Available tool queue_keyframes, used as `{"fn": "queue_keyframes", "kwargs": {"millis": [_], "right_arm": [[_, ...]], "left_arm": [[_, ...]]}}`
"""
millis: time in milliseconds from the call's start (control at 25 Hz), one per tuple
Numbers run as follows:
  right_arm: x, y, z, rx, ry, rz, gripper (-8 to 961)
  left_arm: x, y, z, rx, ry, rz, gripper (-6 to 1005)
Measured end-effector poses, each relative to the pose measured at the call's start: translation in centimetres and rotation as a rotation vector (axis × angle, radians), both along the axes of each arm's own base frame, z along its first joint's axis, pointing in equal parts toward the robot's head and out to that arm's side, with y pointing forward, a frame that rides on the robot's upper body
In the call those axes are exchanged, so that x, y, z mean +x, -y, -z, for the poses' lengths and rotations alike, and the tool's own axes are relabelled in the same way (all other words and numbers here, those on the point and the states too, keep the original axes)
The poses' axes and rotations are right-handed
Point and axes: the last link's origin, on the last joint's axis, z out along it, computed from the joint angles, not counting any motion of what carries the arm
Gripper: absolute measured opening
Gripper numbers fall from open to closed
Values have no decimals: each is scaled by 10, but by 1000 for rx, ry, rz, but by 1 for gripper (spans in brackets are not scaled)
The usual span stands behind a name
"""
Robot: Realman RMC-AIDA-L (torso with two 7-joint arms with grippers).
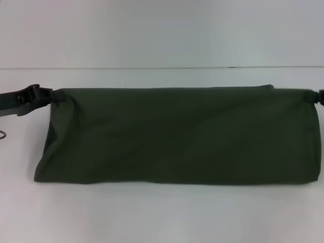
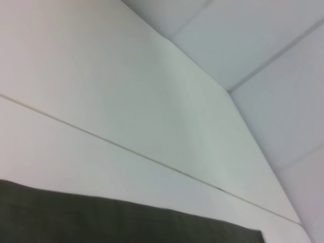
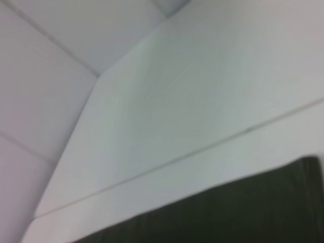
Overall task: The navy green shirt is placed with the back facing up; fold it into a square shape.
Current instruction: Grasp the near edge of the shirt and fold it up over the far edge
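Desk (image 1: 162, 217): white, plain, backed by a pale wall.
Navy green shirt (image 1: 177, 136): lifted by its far edge, stretched wide, lower fold resting on the desk.
Left gripper (image 1: 50, 95): fingers pinched on the shirt's left corner.
Right gripper (image 1: 321, 96): at the right corner; fingers pinched on it.
Reason: edge held taut for a straight fold.

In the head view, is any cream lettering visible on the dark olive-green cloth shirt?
No: the dark olive-green cloth shirt shows only plain fabric, held at its far corners by the left gripper and the right gripper.
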Motion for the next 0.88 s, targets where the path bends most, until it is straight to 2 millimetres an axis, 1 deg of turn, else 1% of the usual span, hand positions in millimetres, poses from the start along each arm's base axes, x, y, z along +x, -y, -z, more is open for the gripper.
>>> {"fn": "queue_keyframes", "kwargs": {"millis": [200, 400, 600, 880], "right_arm": [[-4, -21, 18, 86, 88, 10, 30], [-12, -40, 33, 162, 172, 3, 30], [-22, -51, 43, 220, 219, -22, 30], [-28, -63, 58, 276, 298, -30, 30]], "left_arm": [[-3, -12, 15, 83, -35, -44, 0], [3, -23, 27, 158, -57, -42, -1], [11, -32, 41, 182, -99, -37, -1], [11, -40, 51, 234, -145, -69, -1]]}}
